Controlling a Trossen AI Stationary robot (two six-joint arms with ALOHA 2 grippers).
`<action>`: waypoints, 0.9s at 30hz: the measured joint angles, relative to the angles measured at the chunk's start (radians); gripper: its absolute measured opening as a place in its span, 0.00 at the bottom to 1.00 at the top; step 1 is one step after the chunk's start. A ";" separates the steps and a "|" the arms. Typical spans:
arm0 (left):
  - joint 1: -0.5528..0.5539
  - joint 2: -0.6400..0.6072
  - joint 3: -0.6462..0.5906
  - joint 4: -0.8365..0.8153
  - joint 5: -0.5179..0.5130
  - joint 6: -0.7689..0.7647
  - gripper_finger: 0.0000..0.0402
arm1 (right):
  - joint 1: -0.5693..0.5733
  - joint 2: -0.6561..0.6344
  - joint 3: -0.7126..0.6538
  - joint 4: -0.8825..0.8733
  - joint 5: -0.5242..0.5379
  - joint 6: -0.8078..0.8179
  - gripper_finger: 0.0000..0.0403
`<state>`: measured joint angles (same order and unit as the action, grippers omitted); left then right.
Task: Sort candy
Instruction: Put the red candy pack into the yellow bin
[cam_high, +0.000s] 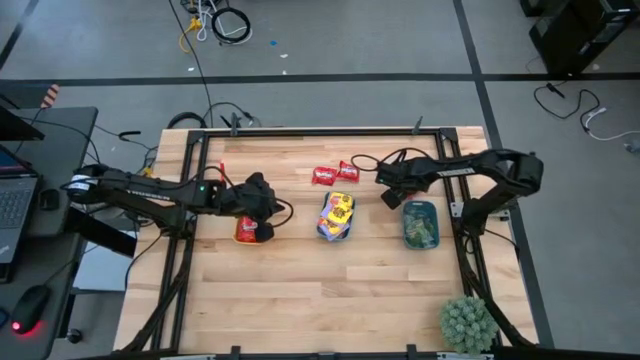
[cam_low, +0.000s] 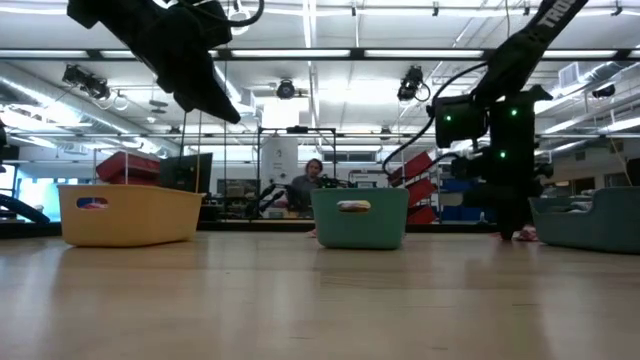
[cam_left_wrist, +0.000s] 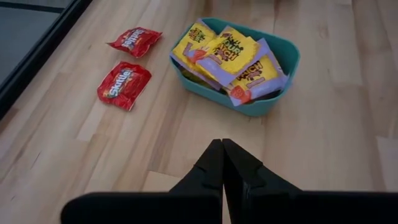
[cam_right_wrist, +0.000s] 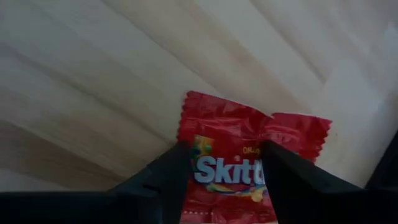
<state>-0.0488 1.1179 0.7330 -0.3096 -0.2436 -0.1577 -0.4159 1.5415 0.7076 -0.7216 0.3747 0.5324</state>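
In the right wrist view one glossy red candy packet lies flat on the wood. My right gripper is open, low over it, with one finger at each side. In the high view my right gripper hides this packet. Two more red packets lie flat on the table left of it. My left gripper is shut and empty, raised over the yellow-orange tray, which holds red packets. The middle teal tray holds yellow packets. The right teal tray holds green ones. My right gripper comes at the red packet from above, its fingers standing over the packet's two sides. The fingertips show over the packet. I cannot tell whether they touch it. The packet lies flat on the table.
A spiky green plant stands at the table's near right corner. The black frame runs along the far edge and down both sides. Bare wood fills the near half of the table. A person sits in the room beyond.
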 joint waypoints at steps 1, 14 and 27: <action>-0.001 0.000 0.000 0.000 0.000 0.000 0.01 | -0.002 0.012 0.001 0.007 0.003 -0.014 0.44; -0.006 0.000 0.000 0.099 -0.017 0.030 0.01 | 0.035 -0.104 -0.006 0.074 0.007 -0.080 0.04; -0.006 0.000 0.000 0.413 0.102 0.176 0.02 | 0.307 -0.381 -0.006 0.618 -0.364 -0.309 0.03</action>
<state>-0.0544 1.1183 0.7326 0.1037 -0.1413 0.0186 -0.1085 1.1601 0.7021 -0.1035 0.0106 0.2236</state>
